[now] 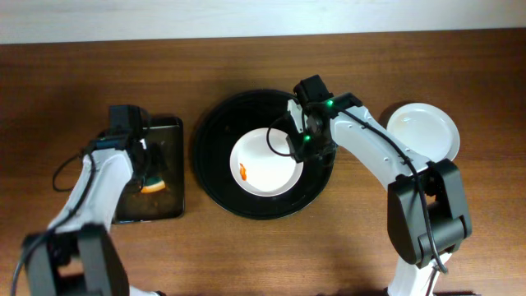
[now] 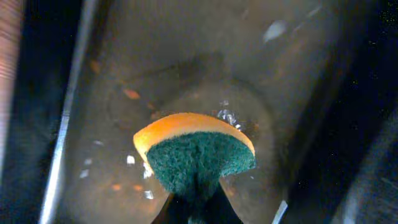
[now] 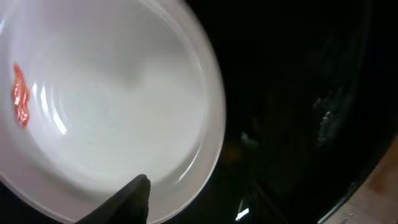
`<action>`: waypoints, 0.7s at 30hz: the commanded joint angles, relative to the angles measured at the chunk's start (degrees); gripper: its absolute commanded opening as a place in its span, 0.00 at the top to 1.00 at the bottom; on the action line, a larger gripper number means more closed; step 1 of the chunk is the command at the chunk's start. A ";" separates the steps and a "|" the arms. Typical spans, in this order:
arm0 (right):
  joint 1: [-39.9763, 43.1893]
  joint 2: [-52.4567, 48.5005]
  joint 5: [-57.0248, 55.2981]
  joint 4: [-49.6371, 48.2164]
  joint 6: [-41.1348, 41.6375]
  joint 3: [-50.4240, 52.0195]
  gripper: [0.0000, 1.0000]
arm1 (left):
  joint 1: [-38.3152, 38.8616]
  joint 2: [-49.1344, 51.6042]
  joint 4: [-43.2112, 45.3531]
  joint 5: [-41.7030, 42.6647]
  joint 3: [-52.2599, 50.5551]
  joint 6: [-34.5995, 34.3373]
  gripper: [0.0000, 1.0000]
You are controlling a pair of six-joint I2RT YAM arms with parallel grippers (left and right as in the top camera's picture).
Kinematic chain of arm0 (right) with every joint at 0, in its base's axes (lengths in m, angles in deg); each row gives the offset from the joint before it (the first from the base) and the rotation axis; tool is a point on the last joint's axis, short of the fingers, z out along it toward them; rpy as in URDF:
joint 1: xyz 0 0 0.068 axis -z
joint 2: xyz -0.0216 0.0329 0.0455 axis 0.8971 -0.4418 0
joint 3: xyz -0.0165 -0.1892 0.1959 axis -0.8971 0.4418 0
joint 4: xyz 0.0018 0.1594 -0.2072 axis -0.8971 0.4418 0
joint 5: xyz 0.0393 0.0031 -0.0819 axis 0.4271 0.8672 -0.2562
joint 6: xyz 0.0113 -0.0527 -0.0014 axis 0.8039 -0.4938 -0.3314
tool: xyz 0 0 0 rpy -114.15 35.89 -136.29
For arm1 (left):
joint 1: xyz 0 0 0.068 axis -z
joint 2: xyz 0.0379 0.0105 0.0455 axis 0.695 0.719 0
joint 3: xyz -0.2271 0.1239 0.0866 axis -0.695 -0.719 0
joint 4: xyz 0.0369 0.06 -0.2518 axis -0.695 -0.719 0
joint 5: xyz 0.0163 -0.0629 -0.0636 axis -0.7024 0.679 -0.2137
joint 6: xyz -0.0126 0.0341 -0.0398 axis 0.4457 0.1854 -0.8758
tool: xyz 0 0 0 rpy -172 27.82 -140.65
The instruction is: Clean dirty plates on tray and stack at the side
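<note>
- Overhead view: we are recording the round tray (image 1: 215,131) sitting mid-table, with one smeared plate (image 1: 275,174) lying flat inside it.
- We are seeing the orange smear (image 1: 244,172) sitting on the left part of that plate's well, the side away from the right gripper (image 1: 301,140).
- We are finding the right gripper hanging over the smeared plate's right rim, with its arm reaching in from the right of the table (image 1: 82,74).
- Right wrist view: one dark finger (image 3: 132,198) is lying across the near rim of the smeared plate, its tip over the inside of the well.
- The other finger is blending into the black tray in that picture, so we are unable to say how wide the jaws are standing or whether they are holding the rim.
- We are noting a side plate (image 1: 422,131) resting on the table to the right of the round tray, apart from it and looking plain white from overhead.
- We are finding the left gripper (image 2: 194,210) working over the rectangular tray (image 1: 173,140), which is lying just beside the round tray on its left.
- Left wrist view: the left gripper's fingers are pinching the lower edge of the sponge (image 2: 196,152), closed tight on it, with the green face turned towards the camera and the orange layer showing above.
- The rectangular tray's floor is looking wet under the sponge, with small orange flecks scattered on it.
</note>
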State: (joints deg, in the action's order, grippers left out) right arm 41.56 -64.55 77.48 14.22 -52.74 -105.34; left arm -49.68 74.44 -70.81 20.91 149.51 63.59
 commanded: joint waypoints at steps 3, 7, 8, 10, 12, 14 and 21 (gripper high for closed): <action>-0.22 -1.27 -4.17 -6.75 -8.70 -1.07 0.60 | -0.26 -7.26 -2.29 3.04 1.42 2.86 1.00; -0.13 -3.28 -1.36 -2.51 -4.79 -1.07 0.61 | -0.24 -7.26 -3.87 3.30 1.42 3.08 1.00; 0.04 -3.28 -1.36 -1.09 -2.51 -1.07 0.64 | -0.24 -7.26 -3.87 3.39 1.42 3.08 1.00; 0.52 -3.34 -1.33 0.09 1.25 -0.68 0.64 | -0.24 -7.26 -3.63 6.32 1.42 4.87 1.00; 1.29 -3.91 -0.90 -0.02 4.20 -0.09 0.66 | -0.24 -7.26 -2.99 9.51 1.42 6.10 1.00; 1.40 -6.16 3.63 -0.61 4.90 -0.04 0.67 | 0.00 -7.26 -2.73 11.43 1.42 8.04 1.00; 3.50 -9.51 5.60 -2.03 8.13 -0.04 0.93 | 4.63 -7.26 2.01 23.45 1.97 9.16 1.00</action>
State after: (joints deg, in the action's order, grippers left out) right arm 43.86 -72.75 82.37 11.47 -46.68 -105.82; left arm -46.75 68.21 -70.92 36.06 150.03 71.98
